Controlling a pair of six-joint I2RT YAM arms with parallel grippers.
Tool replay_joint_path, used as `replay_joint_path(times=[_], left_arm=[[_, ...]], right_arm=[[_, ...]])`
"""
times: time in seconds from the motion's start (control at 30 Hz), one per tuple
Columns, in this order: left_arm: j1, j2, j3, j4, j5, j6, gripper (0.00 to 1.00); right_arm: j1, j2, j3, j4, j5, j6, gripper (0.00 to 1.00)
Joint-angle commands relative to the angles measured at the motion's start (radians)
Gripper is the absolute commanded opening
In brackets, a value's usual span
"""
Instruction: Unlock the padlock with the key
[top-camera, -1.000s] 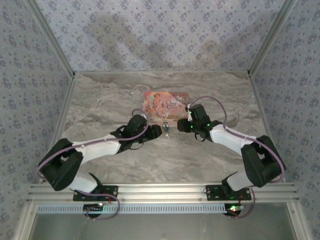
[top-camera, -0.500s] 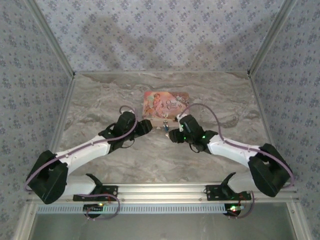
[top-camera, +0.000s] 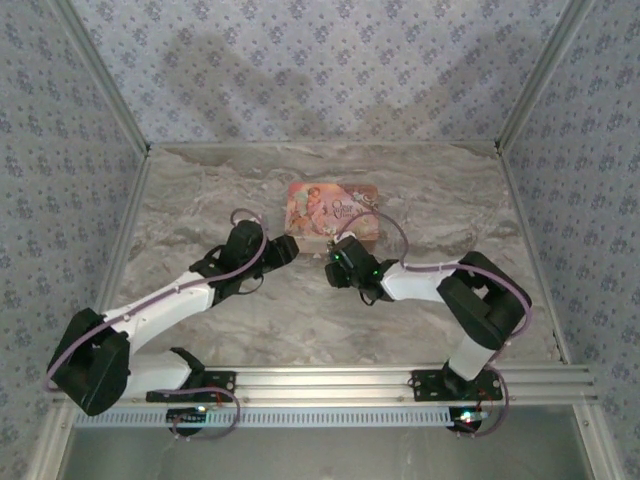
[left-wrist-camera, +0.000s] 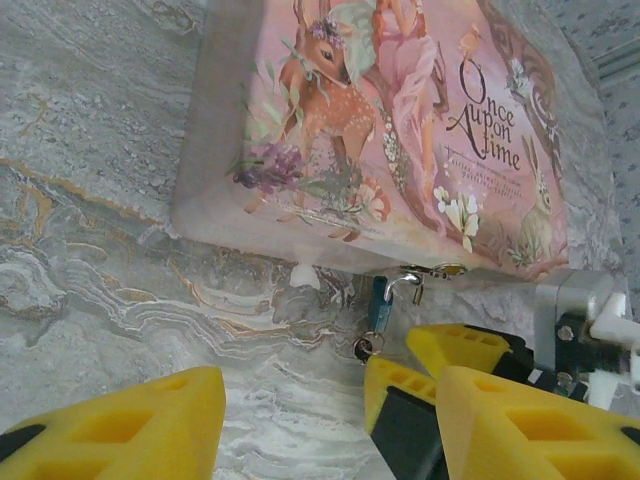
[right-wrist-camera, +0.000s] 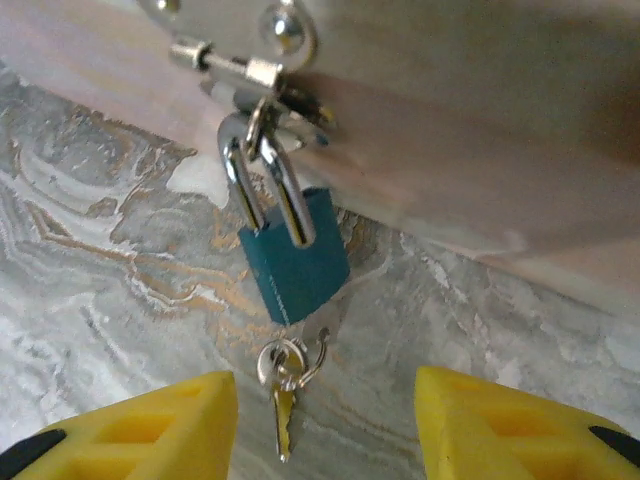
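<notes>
from overhead the padlock (right-wrist-camera: 293, 262) is a mere speck at the pink box's (left-wrist-camera: 400, 130) near edge. the right wrist view shows it plain: teal body, silver shackle through the box's clasp, key (right-wrist-camera: 283, 415) dangling below on a ring. right fingers (right-wrist-camera: 150, 430) spread either side, touching nothing. left fingers (left-wrist-camera: 130, 430) spread, empty, with the box and right gripper close by.

I'm driving a white-shelled left arm (top-camera: 165, 303) and right arm (top-camera: 410, 284) with black joint housings, looping lilac cables (top-camera: 240, 213), green lights (top-camera: 347, 262) and blocky yellow finger pads (right-wrist-camera: 140, 425).
</notes>
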Motion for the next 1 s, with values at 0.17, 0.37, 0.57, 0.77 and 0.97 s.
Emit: replay_joint_path(times=[0.17,0.37,0.57,0.77,0.97], left_arm=[[0.03,-0.043,-0.039,-0.011,0.016,-0.007,0.58],[0.043,-0.045,-0.05,-0.007,0.024,-0.008,0.58],[0.055,-0.045,-0.062,0.008,0.026,-0.006,0.58],[0.085,-0.033,-0.052,0.021,0.028,0.005,0.58],[0.121,0.005,-0.009,0.021,0.042,0.032,0.59]], right_arm=[[0.005,0.084,0.058,0.023,0.062,0.033,0.49],[0.009,0.116,0.069,0.015,0.055,0.029,0.35],[0.037,0.096,0.051,-0.02,0.073,-0.011,0.18],[0.06,0.041,0.049,-0.088,0.109,-0.102,0.02],[0.066,-0.027,0.052,-0.153,0.133,-0.21,0.0]])
